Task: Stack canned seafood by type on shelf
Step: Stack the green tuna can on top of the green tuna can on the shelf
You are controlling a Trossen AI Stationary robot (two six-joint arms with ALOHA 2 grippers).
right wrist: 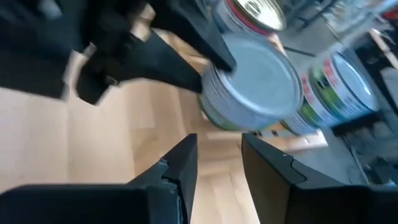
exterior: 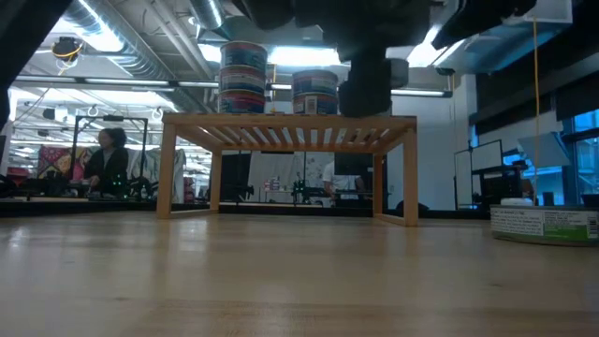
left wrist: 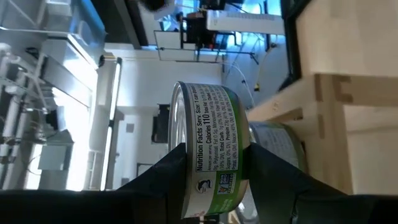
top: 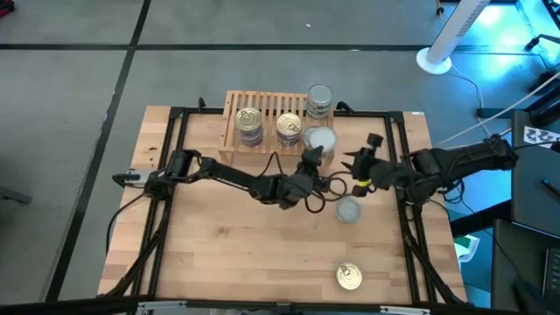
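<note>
The left gripper (top: 313,159) is clamped on a silver-lidded can (top: 319,140), one dark finger (left wrist: 163,177) on each side of its green-and-white label band. That band carries a nutrition panel; "Calories 110" and "Serv. Size 1 can" can be read in the left wrist view, the rest is too small. The held can sits just above centre in the high view, at the right front edge of the shelf (top: 234,103), close to the stack there.

On the shelf's slatted top, in the upper middle of the high view, stand four cans or stacks: two with gold pull-tab lids (top: 248,118) (top: 290,128) and two with silver lids (top: 319,96) at the right end, the front one partly hidden under the held can. In the low view the gold stacks show red, white and blue bands; no words are legible.

The right gripper (top: 360,168) hovers right of centre, its fingers (right wrist: 177,168) parted and holding nothing, near the left gripper with little room between them.

Two loose cans lie on the table (top: 219,254): a silver one (top: 349,210) just below the grippers, and a gold one (top: 349,277) near the bottom edge. The table's lower left stands open.
</note>
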